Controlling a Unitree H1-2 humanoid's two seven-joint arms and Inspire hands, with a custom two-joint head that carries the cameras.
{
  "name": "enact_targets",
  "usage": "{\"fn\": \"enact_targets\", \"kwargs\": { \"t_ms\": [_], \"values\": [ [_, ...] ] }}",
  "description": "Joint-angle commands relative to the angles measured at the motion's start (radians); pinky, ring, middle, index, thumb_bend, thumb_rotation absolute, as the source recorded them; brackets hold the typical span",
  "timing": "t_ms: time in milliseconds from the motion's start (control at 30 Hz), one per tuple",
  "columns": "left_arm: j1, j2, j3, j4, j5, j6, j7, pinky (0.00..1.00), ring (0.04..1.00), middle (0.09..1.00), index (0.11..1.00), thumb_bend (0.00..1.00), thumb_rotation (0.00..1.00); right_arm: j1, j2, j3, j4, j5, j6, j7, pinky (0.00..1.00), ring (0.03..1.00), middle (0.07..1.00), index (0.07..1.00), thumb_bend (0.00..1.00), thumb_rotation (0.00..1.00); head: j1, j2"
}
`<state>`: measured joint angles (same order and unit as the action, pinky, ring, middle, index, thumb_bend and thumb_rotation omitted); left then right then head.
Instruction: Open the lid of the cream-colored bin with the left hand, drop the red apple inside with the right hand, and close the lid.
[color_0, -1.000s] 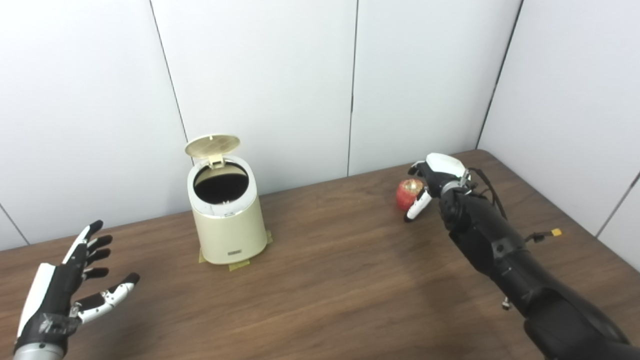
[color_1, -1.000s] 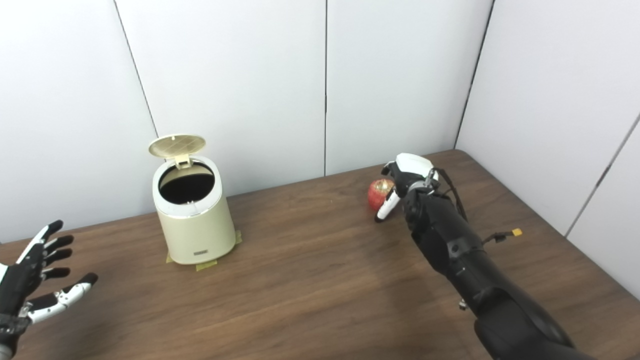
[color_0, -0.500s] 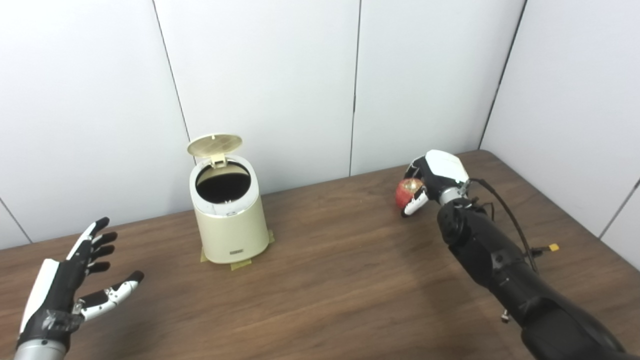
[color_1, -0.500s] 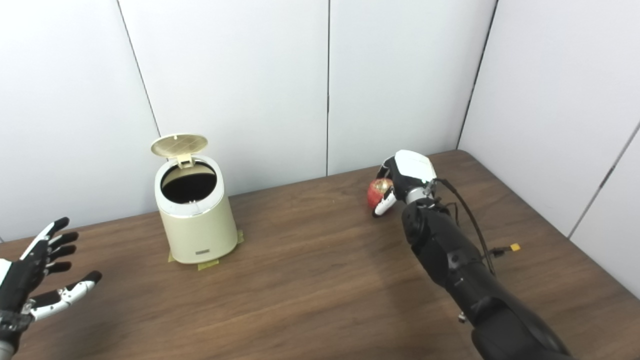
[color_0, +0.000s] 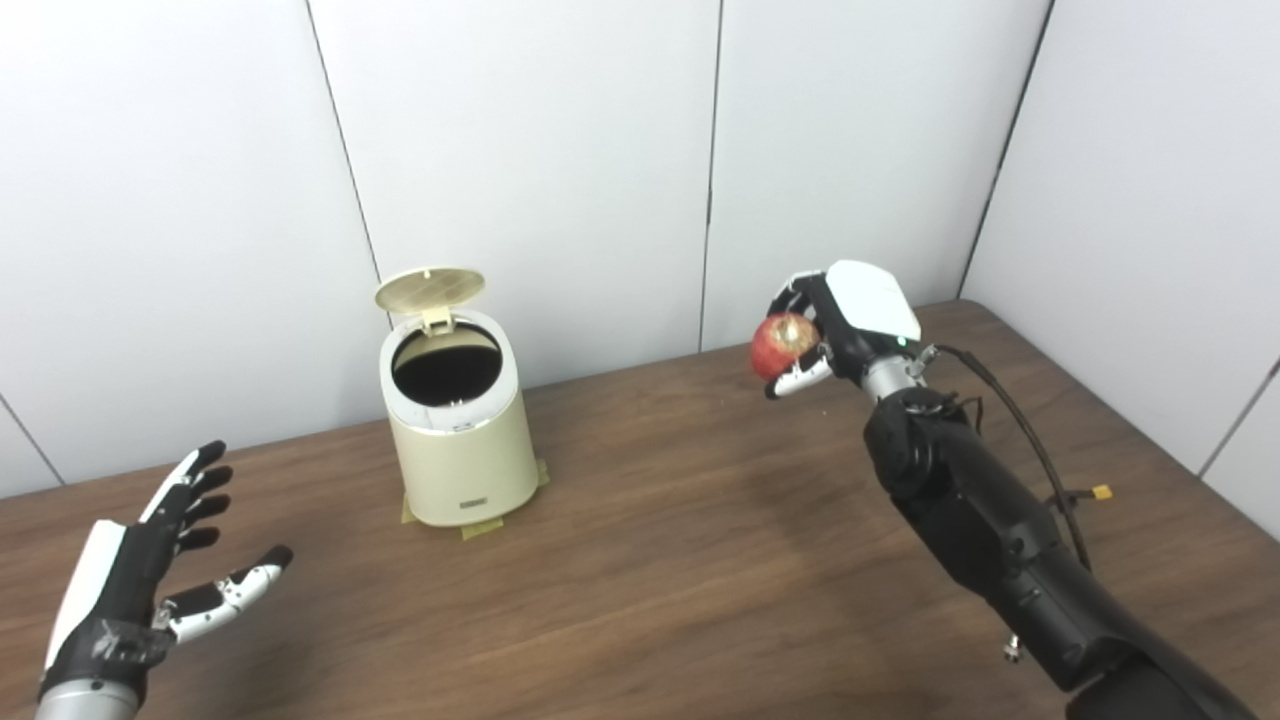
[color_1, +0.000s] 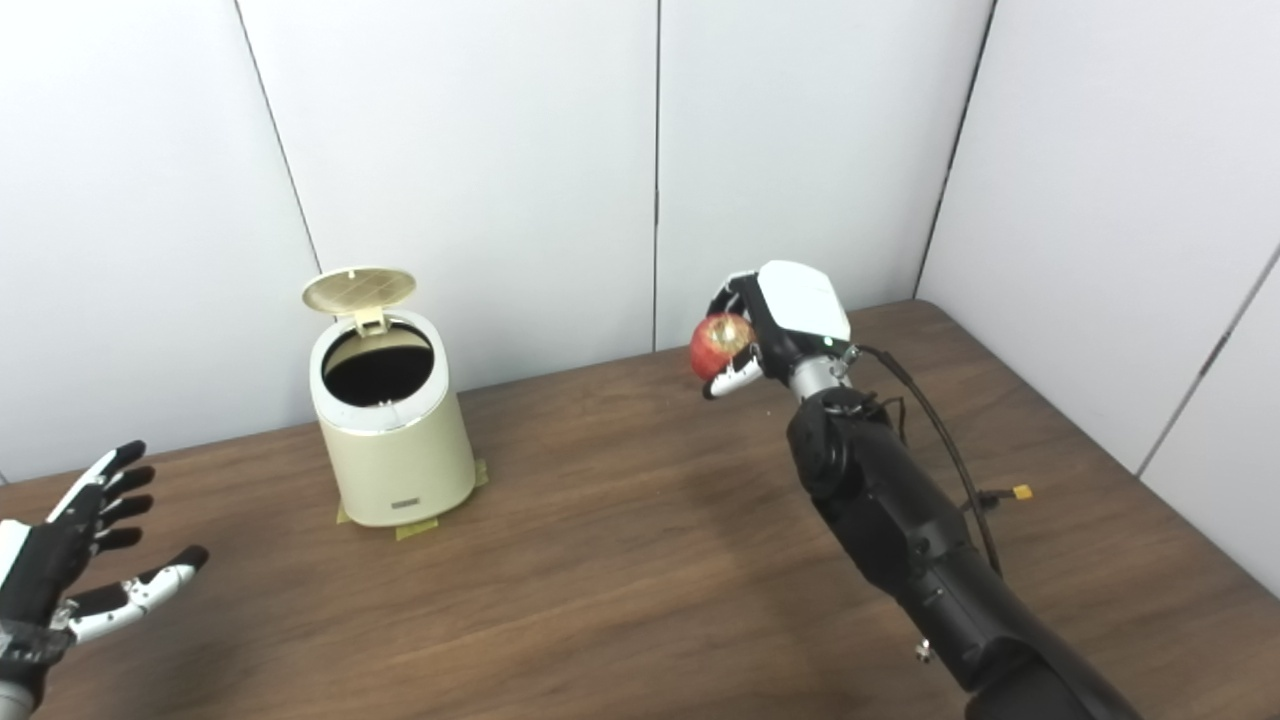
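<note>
A: Where is the red apple (color_0: 781, 343)?

B: The right hand (color_0: 838, 325) has it. The fingers are wrapped around the apple, and the hand holds it up in the air, above the brown surface (color_0: 680, 560). The apple does not touch the surface.

A: And the cream-colored bin (color_0: 457, 418)?

B: It stands on the surface, off to the left of the apple and well apart from it. Its lid (color_0: 429, 289) is tipped up at the back, so the top is open. Inside it looks dark. Bits of yellow tape (color_0: 478, 530) stick out under its bottom.

A: What about the left hand (color_0: 140, 600)?

B: It is low on the left side of the view, held well above the surface, well apart from the bin. It holds nothing. Its fingers are spread out and its thumb points off to the side.

A: Anything else?

B: White walls (color_0: 540, 150) stand behind the surface. A black cable (color_0: 1030, 430) runs along the right arm, and a small yellow plug (color_0: 1103, 492) is near it.
</note>
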<state>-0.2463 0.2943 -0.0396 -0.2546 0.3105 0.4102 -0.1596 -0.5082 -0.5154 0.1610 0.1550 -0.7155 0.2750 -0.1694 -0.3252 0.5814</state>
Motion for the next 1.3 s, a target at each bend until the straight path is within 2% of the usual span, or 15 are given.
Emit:
{"fn": "enact_targets", "kwargs": {
  "t_ms": [0,67,167,267,367,500,600,800,1000,1267],
  "values": [
    [-0.031,0.000,0.003,-0.035,0.007,-0.019,0.016,0.84,0.872,0.915,0.953,0.51,0.00,-0.044,-0.009,-0.015,-0.106,-0.036,0.003,-0.005,0.30,0.401,0.523,0.518,0.49,0.00,0.009,0.002],
    [-0.031,-0.005,0.004,-0.032,0.002,-0.024,0.016,0.85,0.869,0.913,0.948,0.52,0.00,-0.038,0.000,-0.013,-0.162,-0.048,-0.014,0.001,0.31,0.398,0.526,0.513,0.49,0.00,0.023,0.002],
    [-0.031,-0.010,0.000,-0.020,0.007,-0.033,0.019,0.85,0.859,0.907,0.943,0.53,0.00,-0.035,0.033,-0.002,-0.273,-0.071,0.003,0.049,0.33,0.394,0.518,0.514,0.50,0.00,0.055,0.003],
    [-0.029,-0.014,0.000,0.009,0.002,-0.065,0.028,0.84,0.857,0.905,0.944,0.54,0.00,-0.039,0.067,0.003,-0.334,-0.095,-0.004,0.067,0.34,0.393,0.515,0.516,0.50,0.00,0.083,0.003],
    [-0.025,-0.019,-0.009,0.041,0.014,-0.097,0.040,0.83,0.858,0.904,0.943,0.56,0.00,-0.071,0.122,0.032,-0.379,-0.109,-0.039,0.083,0.33,0.394,0.512,0.511,0.50,0.00,0.120,0.001],
    [-0.021,-0.025,-0.025,0.073,0.022,-0.132,0.049,0.85,0.866,0.908,0.948,0.57,0.10,-0.104,0.203,0.049,-0.394,-0.099,-0.073,0.084,0.33,0.390,0.510,0.515,0.50,0.00,0.177,-0.006],
    [-0.030,-0.043,-0.035,0.101,0.024,-0.147,0.067,0.87,0.894,0.916,0.946,0.57,0.13,-0.135,0.261,0.065,-0.376,-0.097,-0.098,0.083,0.35,0.389,0.510,0.505,0.50,0.00,0.210,-0.012],
    [-0.023,-0.066,-0.041,0.088,0.037,-0.146,0.073,0.85,0.899,0.909,0.936,0.59,0.14,-0.178,0.353,0.073,-0.328,-0.052,-0.106,0.114,0.36,0.385,0.507,0.516,0.50,0.00,0.246,-0.016],
    [-0.014,-0.077,-0.047,0.080,0.057,-0.144,0.075,0.85,0.890,0.908,0.939,0.59,0.16,-0.208,0.396,0.073,-0.255,-0.034,-0.123,0.099,0.35,0.393,0.507,0.509,0.50,0.00,0.275,-0.017],
    [-0.006,-0.087,-0.045,0.061,0.070,-0.126,0.074,0.84,0.894,0.922,0.947,0.58,0.19,-0.262,0.413,0.088,-0.134,-0.037,-0.138,0.086,0.35,0.396,0.511,0.504,0.50,0.00,0.305,-0.018]
  ]
}}
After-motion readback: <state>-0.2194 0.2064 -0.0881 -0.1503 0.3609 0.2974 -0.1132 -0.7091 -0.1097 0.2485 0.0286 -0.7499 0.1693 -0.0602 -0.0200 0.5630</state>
